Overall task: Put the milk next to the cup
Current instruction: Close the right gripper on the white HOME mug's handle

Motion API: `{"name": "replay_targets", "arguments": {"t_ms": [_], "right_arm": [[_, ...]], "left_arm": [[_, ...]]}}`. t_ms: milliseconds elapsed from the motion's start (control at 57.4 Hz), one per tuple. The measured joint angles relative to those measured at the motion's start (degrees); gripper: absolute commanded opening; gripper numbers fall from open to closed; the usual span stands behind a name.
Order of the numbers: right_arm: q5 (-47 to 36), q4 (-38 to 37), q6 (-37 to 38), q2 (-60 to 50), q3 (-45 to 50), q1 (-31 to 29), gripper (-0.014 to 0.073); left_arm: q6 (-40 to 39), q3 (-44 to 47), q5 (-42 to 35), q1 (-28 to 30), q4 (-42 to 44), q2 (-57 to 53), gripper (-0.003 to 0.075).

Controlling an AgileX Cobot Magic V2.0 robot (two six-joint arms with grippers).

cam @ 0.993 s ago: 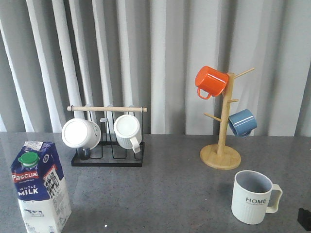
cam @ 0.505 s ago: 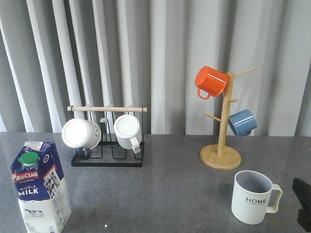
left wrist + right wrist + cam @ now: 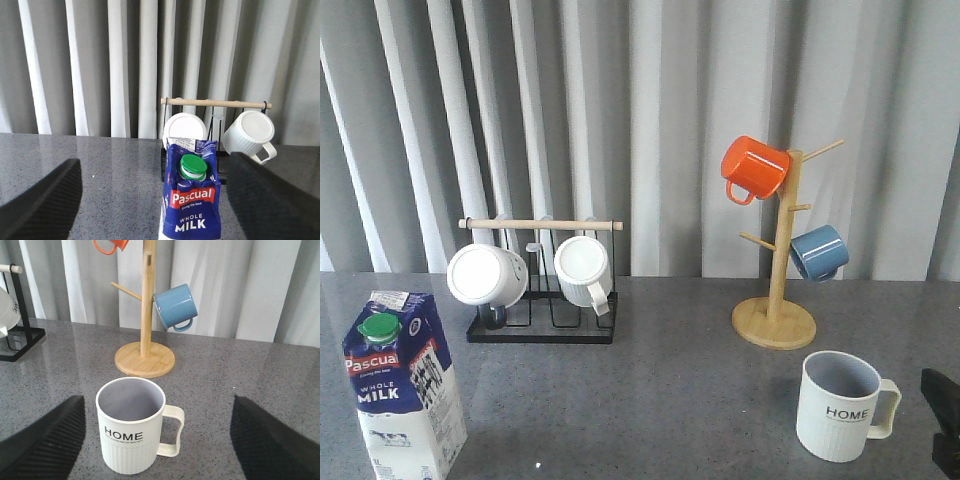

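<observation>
Since a second earlier, only the right gripper [image 3: 157,440] had crept further into the front view. Both it and the left gripper [image 3: 150,200] gaped wide, empty, framing the off-white ribbed "HOME" cup [image 3: 842,406] and blue-and-white gable-top milk carton [image 3: 402,385], neither touched.

Grey speckled tabletop [image 3: 670,400], faintly glossy, small light glints on it. Behind it, pale grey-white curtain [image 3: 650,120] in vertical folds fills the back wall. Even, soft light.

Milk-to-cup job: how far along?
Done: nothing. The milk stands at the table's front-left, far from the cup at front-right. In hand: the left gripper is open, facing the carton, not gripping. Left: grasp, carry across, set down beside the cup.
</observation>
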Motion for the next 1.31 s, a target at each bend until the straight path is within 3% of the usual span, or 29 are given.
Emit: {"name": "replay_targets", "arguments": {"t_ms": [139,348,523,697,854,1028,1306], "right_arm": [[-0.27,-2.96,0.12,2.40,0.00,-4.22,0.0563],[-4.49,-16.82,13.84,13.41,0.00,-9.82,0.0563],[-12.20,-21.84,16.77,21.81,-0.04,-10.30,0.0563],[-20.13,-22.65,17.10,29.70,0.12,-10.30,0.0563],[-36.01,-21.89,16.43,33.30,4.98,-10.30,0.0563],[-49.53,-15.44,11.10,38.55,8.83,-10.30,0.0563],[-58.36,-14.92,8.51,46.80,9.10,-10.30,0.0563]], "left_arm": [[0.00,0.00,0.00,0.00,0.00,0.00,0.0533],[0.00,0.00,0.00,0.00,0.00,0.00,0.0533],[0.00,-0.05,0.00,0.00,0.00,0.00,0.0533],[0.00,-0.05,0.00,0.00,0.00,0.00,0.0533],[0.00,-0.05,0.00,0.00,0.00,0.00,0.0533],[0.00,-0.05,0.00,0.00,0.00,0.00,0.0533],[0.00,-0.05,0.00,0.00,0.00,0.00,0.0533]]}}
